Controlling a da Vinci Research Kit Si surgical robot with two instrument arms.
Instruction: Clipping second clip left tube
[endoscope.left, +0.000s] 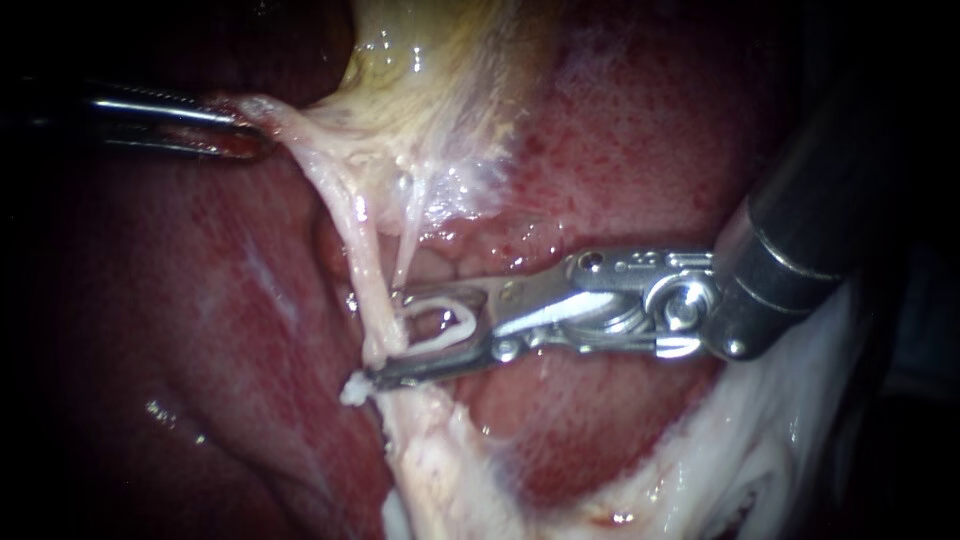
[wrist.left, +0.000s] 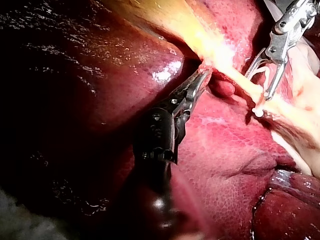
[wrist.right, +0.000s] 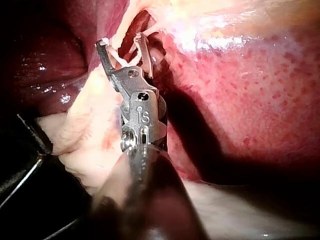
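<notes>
Starting at the left of the endoscope view, the left instrument (endoscope.left: 240, 128) is coming in almost level. Its end effector is clenching a pale flap (endoscope.left: 275, 115) of tissue right beside the yellowish gallbladder (endoscope.left: 440, 60). Dark red liver (endoscope.left: 200, 330) is lying all around.

From that flap the left tube (endoscope.left: 362, 262) is running down, stretched tight, with a thinner strand (endoscope.left: 405, 250) just beside it.

Further right, the right instrument (endoscope.left: 388, 338) is dropping in from the upper right. Its wrist is bending so the end effector is pointing left, roughly level. That end effector is standing wide apart, gripping a white clip (endoscope.left: 468, 322) between its two jaws. The left tube is passing right between the tips, in the clip's open mouth. A small white nub (endoscope.left: 352, 390) is sitting on the tube just below the lower tip.

The left wrist view is showing what the endoscope is cropping: the left shaft rising over the liver, pinching where the gallbladder is tapering. The right wrist view is looking from behind the right end effector, its tips forking around the tube.
</notes>
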